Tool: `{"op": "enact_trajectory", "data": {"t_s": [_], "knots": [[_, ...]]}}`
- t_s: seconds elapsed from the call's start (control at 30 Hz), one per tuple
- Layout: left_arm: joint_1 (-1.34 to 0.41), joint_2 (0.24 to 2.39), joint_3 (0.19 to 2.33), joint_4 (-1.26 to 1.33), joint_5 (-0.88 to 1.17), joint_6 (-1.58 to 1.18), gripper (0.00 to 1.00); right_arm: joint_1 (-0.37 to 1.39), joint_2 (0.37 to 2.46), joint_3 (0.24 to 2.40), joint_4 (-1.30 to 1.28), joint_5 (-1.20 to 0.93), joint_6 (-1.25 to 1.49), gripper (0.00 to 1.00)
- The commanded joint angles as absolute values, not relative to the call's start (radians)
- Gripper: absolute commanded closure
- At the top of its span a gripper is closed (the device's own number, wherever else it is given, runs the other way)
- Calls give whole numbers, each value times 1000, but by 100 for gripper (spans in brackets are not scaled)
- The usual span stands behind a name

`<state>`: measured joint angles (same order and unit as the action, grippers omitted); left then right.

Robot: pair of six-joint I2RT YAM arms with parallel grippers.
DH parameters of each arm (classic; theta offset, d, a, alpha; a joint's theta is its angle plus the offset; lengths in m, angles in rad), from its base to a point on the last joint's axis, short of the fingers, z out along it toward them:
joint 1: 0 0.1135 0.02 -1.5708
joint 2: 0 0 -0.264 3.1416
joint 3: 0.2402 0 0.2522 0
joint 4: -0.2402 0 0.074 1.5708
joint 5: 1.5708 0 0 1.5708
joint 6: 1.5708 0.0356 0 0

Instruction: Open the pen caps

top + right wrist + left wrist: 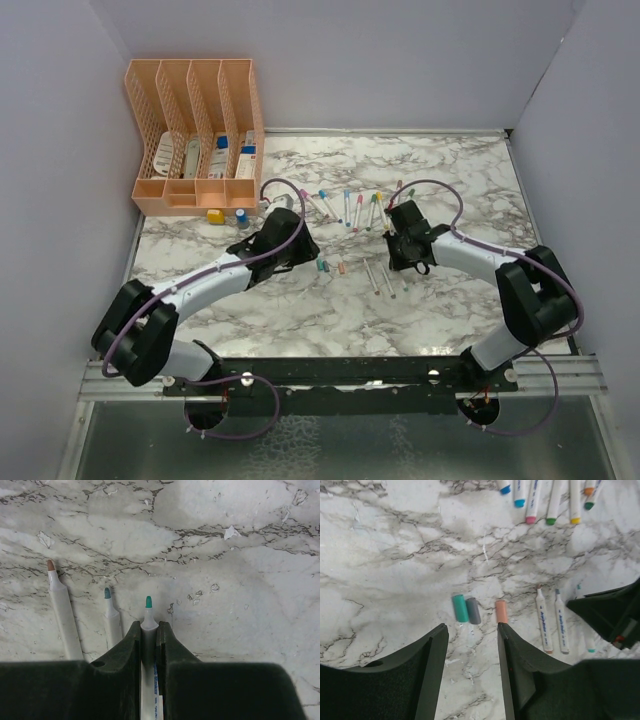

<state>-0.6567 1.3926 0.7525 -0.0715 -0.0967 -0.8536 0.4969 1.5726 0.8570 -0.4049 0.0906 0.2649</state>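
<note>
Our right end effector [148, 627] clamps the teal pen [148, 614], left end effector [471, 630] gapes empty; we should lay it flat beside the uncapped pens [62, 607].

Left gripper [471, 629] gapes, right gripper [148, 626] pinches a pen [148, 619].

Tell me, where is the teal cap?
Left wrist view: the teal cap lies on the marble beside a grey cap, just ahead of the left gripper.

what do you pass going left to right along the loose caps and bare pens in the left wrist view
teal cap → grey cap → orange cap → brown-tip pen → blue-grey-tip pen
</note>
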Motion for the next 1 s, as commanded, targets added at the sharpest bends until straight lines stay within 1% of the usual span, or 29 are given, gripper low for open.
{"op": "enact_trajectory", "data": {"t_s": [0.0, 0.07, 0.17, 0.23, 0.27, 0.37, 0.43, 0.47, 0.57, 0.6, 0.67, 0.73, 0.77, 0.97], "knots": [[-649, 1305, 791, -129, -151, -824, 52, 492, 1596, 845, -435, 72, 299, 92], [-644, 1280, 793, -143, -157, -822, 52, 492, 1599, 846, -439, 75, 306, 84], [-637, 1246, 784, -154, -165, -821, 50, 491, 1595, 857, -450, 86, 315, 76], [-631, 1224, 779, -159, -171, -821, 50, 492, 1579, 871, -458, 101, 319, 67], [-628, 1215, 776, -161, -171, -821, 50, 492, 1566, 880, -462, 109, 317, 66], [-620, 1186, 774, -173, -177, -820, 48, 492, 1526, 945, -483, 150, 293, 56], [-616, 1164, 769, -174, -186, -820, 48, 492, 1505, 1009, -489, 162, 259, 55], [-615, 1150, 764, -172, -192, -823, 46, 492, 1498, 1043, -477, 150, 239, 54], [-611, 1100, 739, -148, -204, -837, 40, 492, 1519, 1139, -403, 54, 182, 43], [-612, 1082, 721, -123, -207, -839, 36, 492, 1543, 1179, -390, 14, 167, 37], [-604, 1039, 672, -55, -195, -838, 21, 494, 1610, 1258, -362, -52, 136, 32], [-582, 1006, 631, -5, -169, -850, 4, 495, 1695, 1348, -351, -110, 102, 31], [-568, 996, 616, 6, -153, -858, 1, 499, 1735, 1390, -344, -129, 93, 31], [-531, 919, 549, 49, -139, -896, 1, 567, 1977, 1630, -342, -109, 35, 30]]}}
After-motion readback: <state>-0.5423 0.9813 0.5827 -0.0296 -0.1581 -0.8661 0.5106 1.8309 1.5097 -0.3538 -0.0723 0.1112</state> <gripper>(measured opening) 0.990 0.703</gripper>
